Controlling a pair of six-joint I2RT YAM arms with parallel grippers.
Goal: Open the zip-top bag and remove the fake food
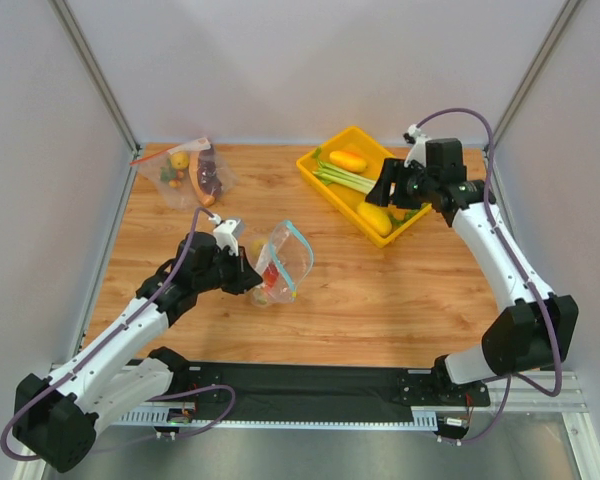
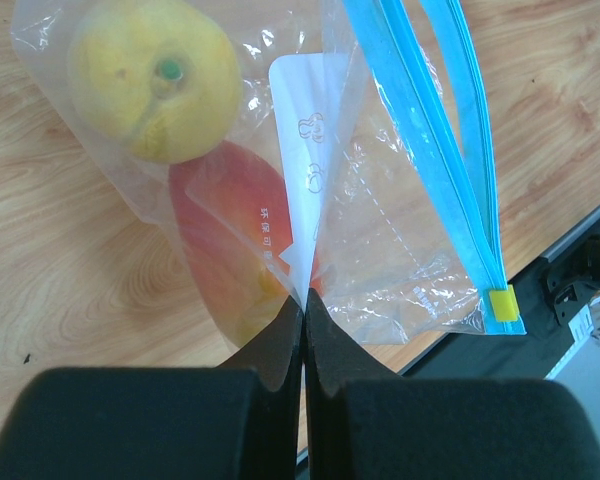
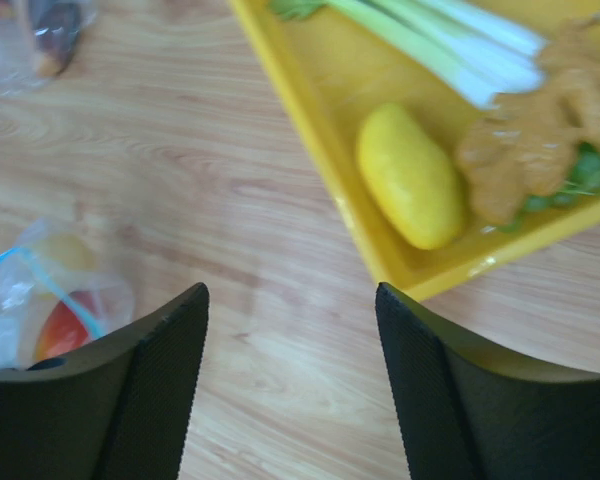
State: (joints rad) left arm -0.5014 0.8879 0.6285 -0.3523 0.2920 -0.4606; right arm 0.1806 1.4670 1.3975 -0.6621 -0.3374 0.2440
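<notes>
My left gripper is shut on a fold of the zip-top bag, which it holds up off the wood. The bag's light-blue zip strip stands open in a loop. Inside the bag lie a round yellow fruit and a red-orange fruit. My right gripper is open and empty, by the near-left edge of the yellow tray. The tray holds a lumpy orange piece and a leafy green.
The tray also holds a long green-white leek, a yellow oval piece and an orange piece. A second clear bag with a red-orange strip lies at the back left. Grey walls stand on three sides.
</notes>
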